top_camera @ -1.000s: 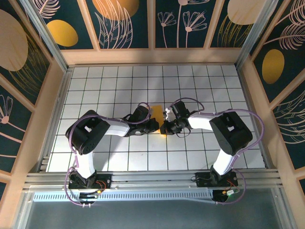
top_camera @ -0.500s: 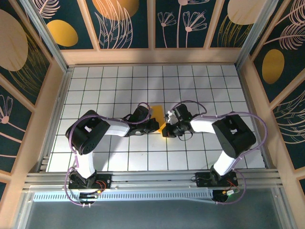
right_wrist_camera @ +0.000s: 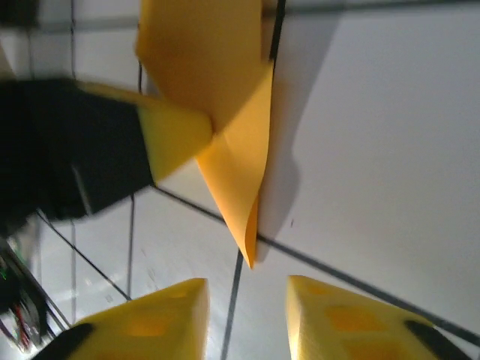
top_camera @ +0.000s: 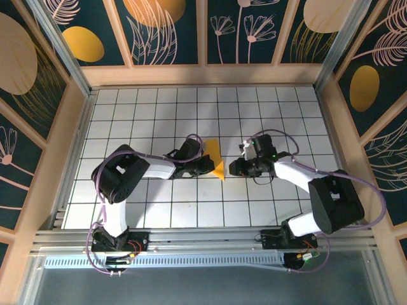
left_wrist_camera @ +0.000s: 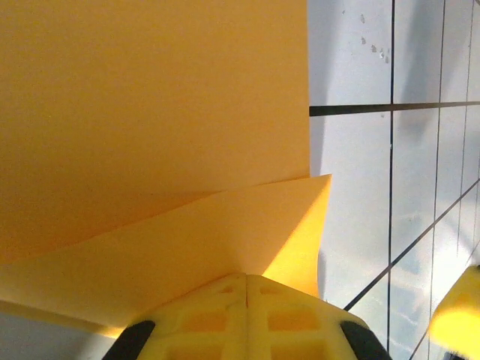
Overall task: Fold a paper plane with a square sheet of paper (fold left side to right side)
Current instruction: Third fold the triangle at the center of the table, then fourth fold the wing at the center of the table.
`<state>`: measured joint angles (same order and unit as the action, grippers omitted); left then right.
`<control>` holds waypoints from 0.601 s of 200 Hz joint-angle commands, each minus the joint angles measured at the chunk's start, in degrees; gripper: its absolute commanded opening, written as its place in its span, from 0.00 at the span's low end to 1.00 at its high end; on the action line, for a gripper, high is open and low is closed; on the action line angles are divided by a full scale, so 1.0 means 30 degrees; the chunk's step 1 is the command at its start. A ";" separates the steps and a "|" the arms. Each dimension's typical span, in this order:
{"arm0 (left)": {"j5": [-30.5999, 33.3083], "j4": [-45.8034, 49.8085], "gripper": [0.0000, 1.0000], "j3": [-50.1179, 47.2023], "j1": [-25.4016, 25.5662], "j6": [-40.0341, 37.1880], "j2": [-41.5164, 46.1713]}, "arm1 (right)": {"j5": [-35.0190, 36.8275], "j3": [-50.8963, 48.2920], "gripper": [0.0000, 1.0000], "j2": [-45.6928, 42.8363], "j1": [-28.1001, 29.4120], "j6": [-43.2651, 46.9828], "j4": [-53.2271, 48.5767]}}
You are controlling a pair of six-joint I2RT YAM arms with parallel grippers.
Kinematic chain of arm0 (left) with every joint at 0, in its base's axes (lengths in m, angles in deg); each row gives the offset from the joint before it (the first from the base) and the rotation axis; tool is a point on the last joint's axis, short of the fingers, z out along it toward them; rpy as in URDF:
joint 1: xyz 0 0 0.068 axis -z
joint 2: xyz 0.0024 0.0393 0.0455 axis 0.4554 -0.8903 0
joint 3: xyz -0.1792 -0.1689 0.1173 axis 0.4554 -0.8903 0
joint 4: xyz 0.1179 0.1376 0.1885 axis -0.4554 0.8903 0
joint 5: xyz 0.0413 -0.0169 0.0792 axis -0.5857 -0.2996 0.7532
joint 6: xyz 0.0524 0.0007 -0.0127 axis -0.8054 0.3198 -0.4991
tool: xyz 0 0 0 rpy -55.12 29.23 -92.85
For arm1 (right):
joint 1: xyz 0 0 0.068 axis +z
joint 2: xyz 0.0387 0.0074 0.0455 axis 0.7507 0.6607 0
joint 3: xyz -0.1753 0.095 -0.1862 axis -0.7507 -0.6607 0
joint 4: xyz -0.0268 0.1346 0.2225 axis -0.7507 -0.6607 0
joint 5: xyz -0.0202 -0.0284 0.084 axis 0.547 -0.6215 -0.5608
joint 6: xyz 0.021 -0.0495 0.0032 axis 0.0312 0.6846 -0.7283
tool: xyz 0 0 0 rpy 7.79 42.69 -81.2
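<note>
The orange-yellow square sheet of paper [top_camera: 213,154] lies folded on the white grid table, its pointed tip towards the near side. My left gripper [top_camera: 205,166] is shut on the paper's left edge. In the left wrist view its closed fingertips [left_wrist_camera: 246,281] meet where a raised flap of the paper [left_wrist_camera: 150,112] begins. My right gripper [top_camera: 234,168] stands open just right of the paper. In the right wrist view it [right_wrist_camera: 247,315] is apart from the paper's curled tip [right_wrist_camera: 250,247], nothing between its fingers. The left gripper's finger [right_wrist_camera: 176,131] touches the fold there.
Wooden walls with dark floral panels [top_camera: 159,32] enclose the tiled table [top_camera: 159,108] on three sides. A metal rail [top_camera: 203,240] with both arm bases runs along the near edge. Open tiles lie behind and beside the paper.
My right gripper has opened, let go of the paper and drawn back to the right. The left gripper has stayed shut at the paper's left edge.
</note>
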<state>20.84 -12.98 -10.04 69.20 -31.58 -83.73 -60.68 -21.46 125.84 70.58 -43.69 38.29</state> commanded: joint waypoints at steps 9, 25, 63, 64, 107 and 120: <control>0.0072 -0.0070 0.04 0.0503 -0.0248 0.0428 -0.0279 | 0.0428 0.0096 0.51 0.0453 -0.0343 0.0966 0.2905; 0.0064 -0.0448 0.12 0.0401 -0.0562 0.0532 0.0441 | 0.0162 0.0483 0.53 0.1496 -0.0296 0.1347 0.3939; 0.0158 -0.0685 0.26 -0.0712 -0.1816 0.0312 0.2717 | -0.0381 0.1800 0.54 0.3702 0.0202 0.2310 0.4926; 0.0159 -0.0695 0.27 -0.0748 -0.1832 0.0308 0.2764 | -0.0408 0.1814 0.54 0.3748 0.0210 0.2314 0.4961; 0.0166 -0.0373 0.37 -0.2512 -0.3343 -0.0077 0.4540 | -0.1191 0.2644 0.53 0.5581 0.0659 0.2300 0.6211; -0.0083 -0.0621 0.39 -0.2942 -0.3699 -0.0056 0.4570 | -0.1392 0.2774 0.48 0.5882 0.0762 0.2259 0.6426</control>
<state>21.45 -14.25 -16.09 59.58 -31.06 -71.28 -62.62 -15.01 141.65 72.07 -37.86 54.12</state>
